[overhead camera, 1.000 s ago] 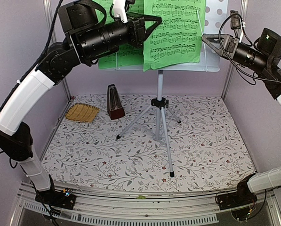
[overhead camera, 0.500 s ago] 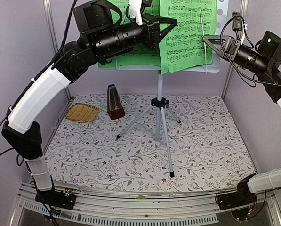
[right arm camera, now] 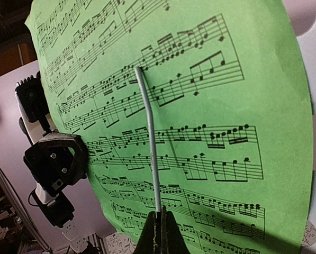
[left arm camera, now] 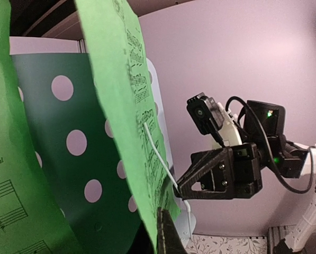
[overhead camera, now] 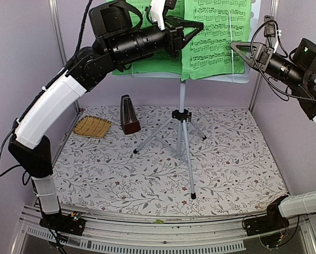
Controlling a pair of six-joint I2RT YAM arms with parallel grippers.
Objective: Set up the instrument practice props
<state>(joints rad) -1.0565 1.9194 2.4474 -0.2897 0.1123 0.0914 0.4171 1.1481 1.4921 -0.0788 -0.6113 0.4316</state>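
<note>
Green sheet-music booklet: open on the desk of the pale blue perforated music stand, high at the far middle of the floral table. Tripod legs spread and planted.

Right-hand page: swung forward off the perforated panel, seen nearly edge-on in the left wrist view, with dark panel showing behind it. Not yet flat against the desk.

Left gripper: reaches in from the left and appears pinched on the lower inner edge of that page. Only a narrow dark wedge of closed fingertips shows at the page's foot, so grip judged, not certain.

Right gripper: fingers pressed together on the middle of the thin wire page holder, coming in from the right side of the stand.

Key relation: wire's long axis runs upright across the printed face of the page, in front of the paper, foot below the right fingers. Page lies between wire and panel, so probably needs pushing back toward the panel before the wire can pin it. Right arm nearer the wire, left arm nearer the page.

Small reddish-brown pyramid metronome: upright on the table, left of the tripod, well apart from both grippers. Tan woven straw mat just beside it, further left.
</note>
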